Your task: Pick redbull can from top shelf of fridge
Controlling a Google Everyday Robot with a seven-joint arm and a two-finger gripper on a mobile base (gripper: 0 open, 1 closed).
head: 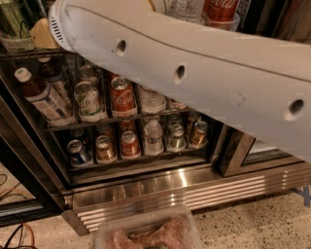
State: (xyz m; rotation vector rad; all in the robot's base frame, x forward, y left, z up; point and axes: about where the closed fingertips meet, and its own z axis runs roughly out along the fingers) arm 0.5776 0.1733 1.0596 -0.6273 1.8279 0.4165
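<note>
camera view: a white arm (204,82) crosses the fridge (146,185) and covers most of the top shelf (22,52). the gripper is out of sight beyond it, so open or closed cannot be told. the redbull can is hidden; a red cola can (221,8) stands in a clear cup (228,23) up there.

A thick white arm (218,92) was seen, its smooth scuffed shell pierced by three dark round holes (180,73), a ribbed ring (57,26) at its ten o'clock end; the gripper was out of view.
</note>
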